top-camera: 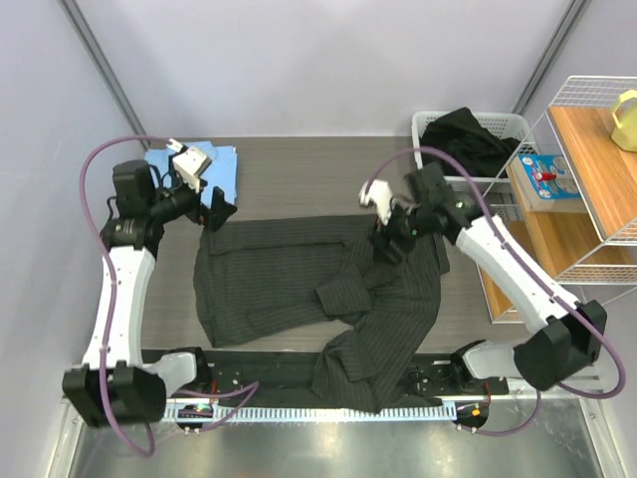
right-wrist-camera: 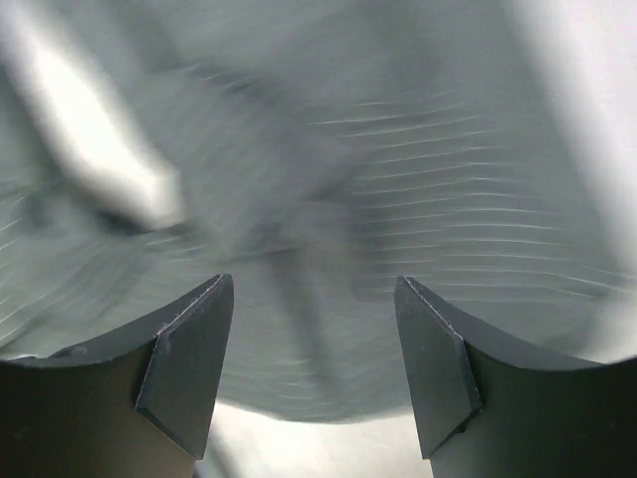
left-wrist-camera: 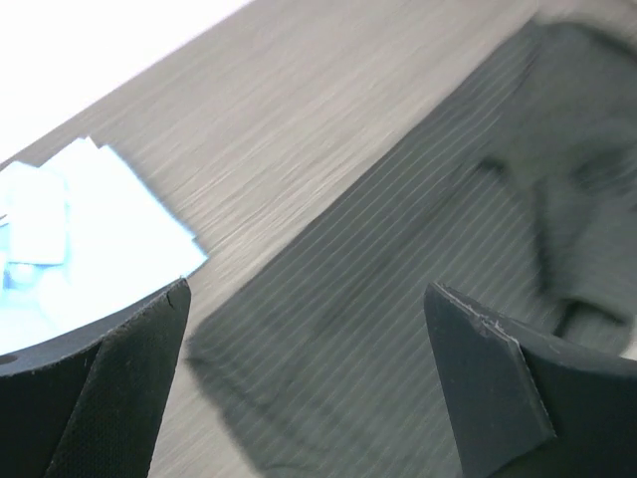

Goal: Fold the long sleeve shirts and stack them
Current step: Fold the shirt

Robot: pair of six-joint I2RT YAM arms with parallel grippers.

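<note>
The black pinstriped long sleeve shirt (top-camera: pixel 299 284) lies spread on the table, one sleeve folded across its middle and the other hanging over the near edge. The plain light blue shirt (top-camera: pixel 227 164) lies folded at the back left. My left gripper (top-camera: pixel 217 209) hovers over the dark shirt's back left corner, open and empty; in the left wrist view the left gripper (left-wrist-camera: pixel 309 294) spans the striped cloth (left-wrist-camera: pixel 418 229), with the blue shirt (left-wrist-camera: pixel 90 229) to its left. My right gripper (top-camera: pixel 386 237) stands open well above the shirt's back right part (right-wrist-camera: pixel 418 189), and the right gripper (right-wrist-camera: pixel 314 289) holds nothing.
A white basket (top-camera: pixel 513 124) holding a dark garment (top-camera: pixel 468 134) stands at the back right. Beside it is a wire-and-wood shelf (top-camera: pixel 597 189) with a yellow mug (top-camera: pixel 625 119) and a blue box (top-camera: pixel 547 179). Cables loop from both arms.
</note>
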